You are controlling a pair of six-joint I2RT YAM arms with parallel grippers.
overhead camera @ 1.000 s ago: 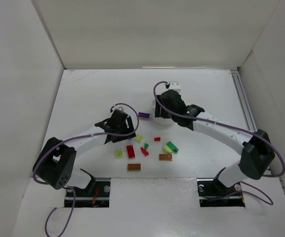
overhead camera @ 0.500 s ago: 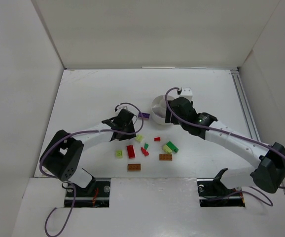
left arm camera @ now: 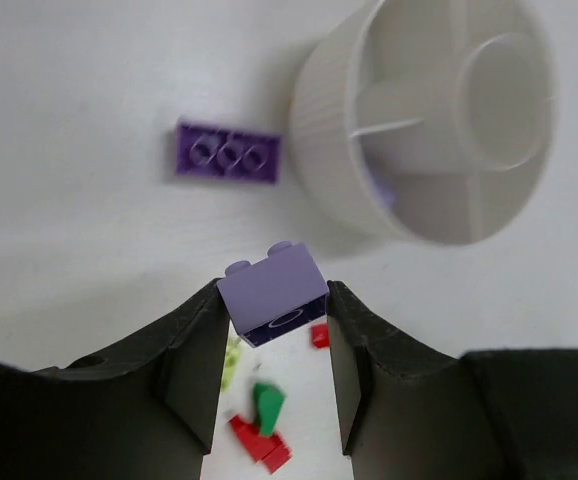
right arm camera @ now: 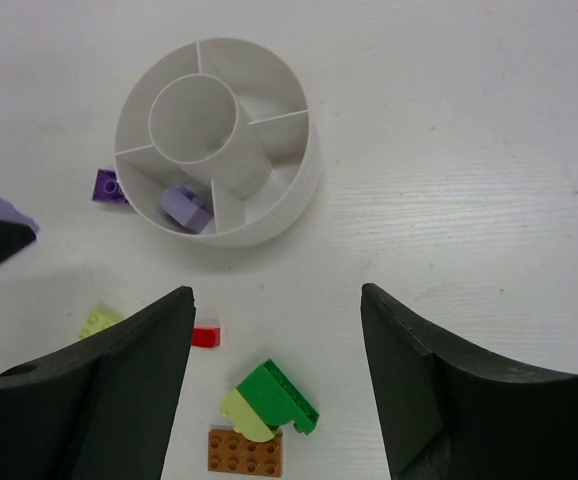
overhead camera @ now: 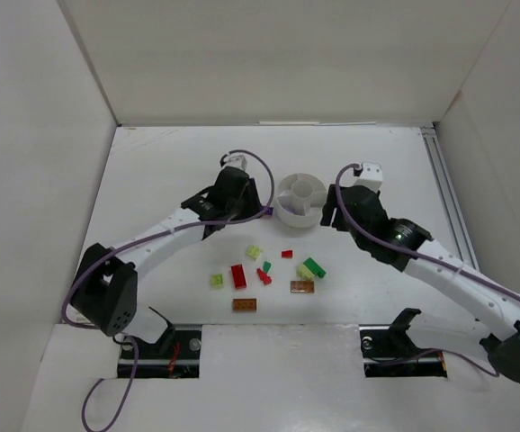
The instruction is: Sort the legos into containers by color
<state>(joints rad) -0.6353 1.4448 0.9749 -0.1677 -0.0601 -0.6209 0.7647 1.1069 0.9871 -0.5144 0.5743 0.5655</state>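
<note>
Over the last second the right arm has swung out toward the right of the top view, uncovering the dish. The left arm has reached up toward the centre and its jaws have closed.

The white table carries everything. The left arm runs from the lower left to the middle of the top view. The right arm runs from the lower right corner to just right of centre. The round white dish stands upright at the centre between the two wrists, a central well ringed by wedge sections.

The left gripper, just left of the dish, pinches a pale purple brick between its fingertips; the brick is tilted, studs toward the top of the left wrist view. The right gripper has its fingers spread wide with nothing between them.

A second pale purple brick lies in the dish's lower-left wedge in the right wrist view. A dark purple plate lies flat on the table just beside the dish's wall.

The other legos are scattered below the dish in the top view:
- a long red brick;
- two orange-brown bricks;
- a green brick touching a yellow-green one;
- small red, green and yellow-green pieces.
</note>
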